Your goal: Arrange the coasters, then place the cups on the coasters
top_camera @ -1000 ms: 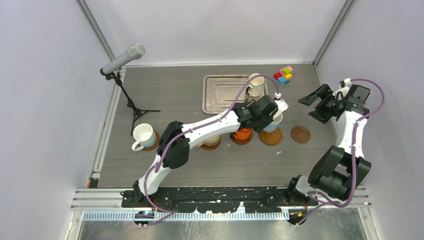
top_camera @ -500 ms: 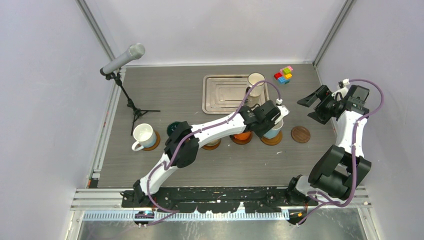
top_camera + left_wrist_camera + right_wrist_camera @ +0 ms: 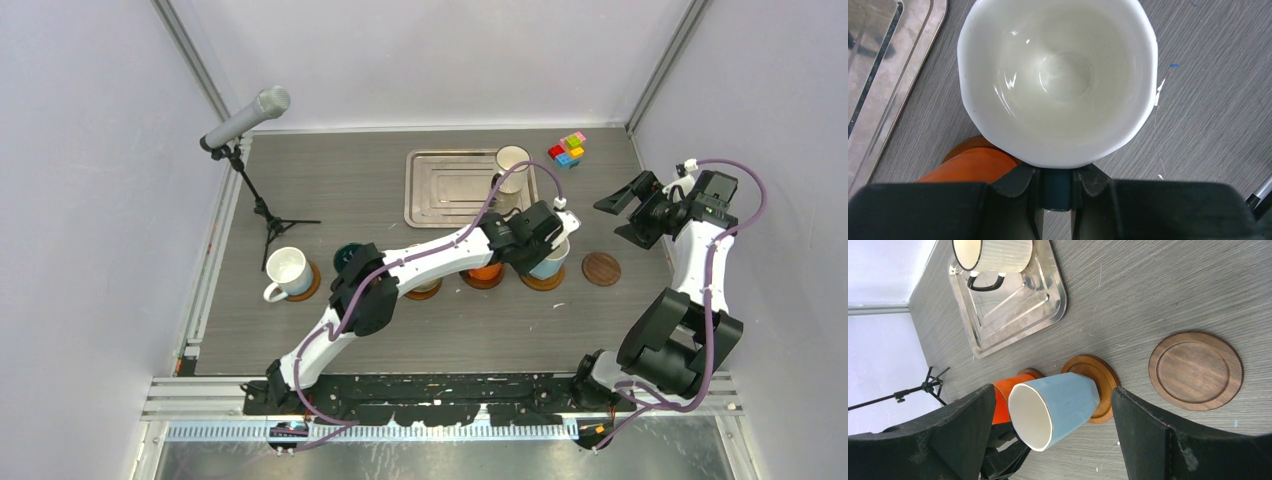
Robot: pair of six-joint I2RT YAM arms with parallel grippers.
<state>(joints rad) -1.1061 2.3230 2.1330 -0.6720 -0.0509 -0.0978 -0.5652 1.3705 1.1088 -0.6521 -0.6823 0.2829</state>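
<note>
My left gripper [image 3: 1056, 182] is shut on the dark handle of the light blue cup [image 3: 550, 263], whose white inside [image 3: 1055, 80] fills the left wrist view. The cup's base rests on a brown coaster [image 3: 1098, 386]. To its left an orange cup [image 3: 487, 270] stands on its own coaster. A beige cup [image 3: 423, 287] is half hidden under the left arm. A dark green cup [image 3: 346, 256] and a white cup [image 3: 286, 270] stand further left. One empty coaster [image 3: 601, 268] lies to the right. My right gripper [image 3: 628, 213] hovers open behind it, holding nothing.
A silver tray [image 3: 448, 187] at the back holds a whitish cup [image 3: 512, 165]. Small coloured blocks [image 3: 568, 150] sit at the back right. A microphone on a tripod [image 3: 247, 117] stands at the left. The left arm spans the row of cups.
My left gripper has brought the light blue cup down and nearer, onto its coaster. The right arm has barely shifted.
</note>
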